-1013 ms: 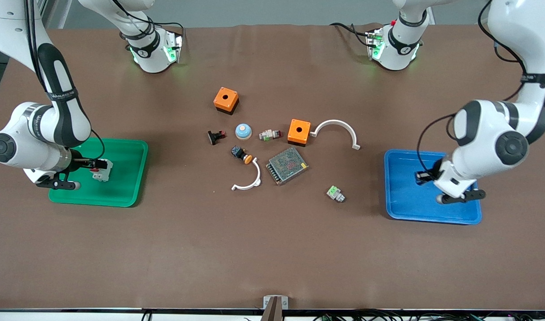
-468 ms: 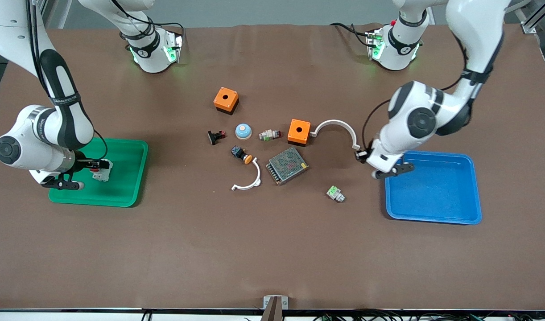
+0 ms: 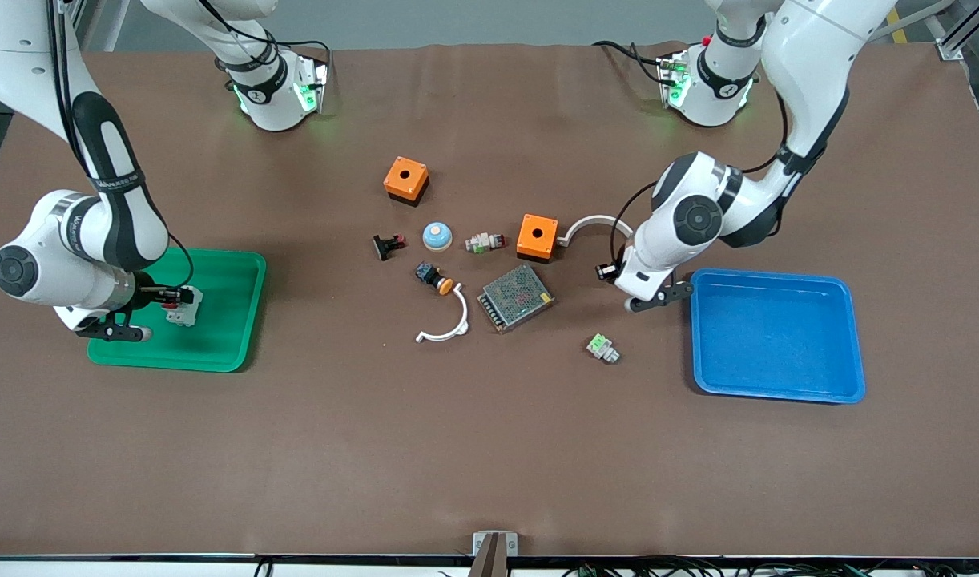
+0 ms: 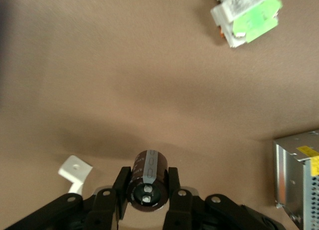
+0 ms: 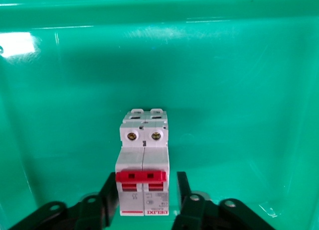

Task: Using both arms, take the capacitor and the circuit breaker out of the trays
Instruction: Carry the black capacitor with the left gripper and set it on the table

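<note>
1. Front view: left gripper (image 3: pixel 607 272), clamped on the capacitor (image 4: pixel 147 178), has left the blue tray (image 3: pixel 778 385) and hangs over bare table.
2. Right gripper (image 5: pixel 145 197) has narrowed around the breaker (image 5: pixel 143 163), which is not lifted from the green tray (image 3: pixel 217 353); fingers flank it, grip unconfirmed.

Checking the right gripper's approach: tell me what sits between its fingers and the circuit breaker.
Nothing: in the right wrist view the right gripper fingers flank the circuit breaker in the green tray.
</note>
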`<action>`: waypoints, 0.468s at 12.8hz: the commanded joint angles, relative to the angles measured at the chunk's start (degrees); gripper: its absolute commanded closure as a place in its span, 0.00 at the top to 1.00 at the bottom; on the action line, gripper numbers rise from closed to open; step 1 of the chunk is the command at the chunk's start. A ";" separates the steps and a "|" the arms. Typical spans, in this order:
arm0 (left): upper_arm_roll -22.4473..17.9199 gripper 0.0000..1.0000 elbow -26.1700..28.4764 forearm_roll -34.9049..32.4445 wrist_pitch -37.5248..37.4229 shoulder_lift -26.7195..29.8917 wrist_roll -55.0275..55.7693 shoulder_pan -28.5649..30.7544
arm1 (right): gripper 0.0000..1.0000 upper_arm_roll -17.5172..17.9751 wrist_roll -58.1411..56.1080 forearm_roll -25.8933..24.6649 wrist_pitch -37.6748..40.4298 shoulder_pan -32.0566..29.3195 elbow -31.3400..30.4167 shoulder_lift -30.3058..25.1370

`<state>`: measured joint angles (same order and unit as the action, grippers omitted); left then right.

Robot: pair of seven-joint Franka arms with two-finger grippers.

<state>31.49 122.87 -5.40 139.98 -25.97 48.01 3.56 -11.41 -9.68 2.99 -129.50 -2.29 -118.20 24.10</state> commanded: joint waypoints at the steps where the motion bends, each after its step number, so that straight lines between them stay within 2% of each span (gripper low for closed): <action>1: -0.11 0.21 -3.77 -5.12 0.03 -4.16 4.36 -0.31 | 0.29 0.43 -1.22 0.87 -0.49 -0.79 -0.63 -0.37; 2: -0.11 0.60 -5.08 -6.19 -0.24 -5.39 5.76 -0.31 | 0.21 0.43 -1.14 0.79 -0.41 -0.70 -0.54 -0.37; 3: -0.11 0.83 -5.88 -6.28 -0.59 -5.49 7.00 -0.31 | 0.18 0.43 -1.13 0.79 -0.15 -0.53 -0.54 -0.54; 4: -0.11 1.00 -7.19 -6.37 -2.50 -4.97 7.09 -0.22 | 0.17 0.43 -0.87 0.87 0.03 -0.35 -0.37 -0.80; 6: -0.02 1.00 -15.68 -6.72 -14.23 -3.74 6.57 0.48 | 0.10 0.78 -0.70 0.87 2.47 -0.09 0.68 -2.90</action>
<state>31.27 114.80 -10.30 135.40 -30.86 53.45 3.52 -11.26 -9.70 3.12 -129.32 -2.23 -117.79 24.04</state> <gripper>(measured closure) 0.260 0.599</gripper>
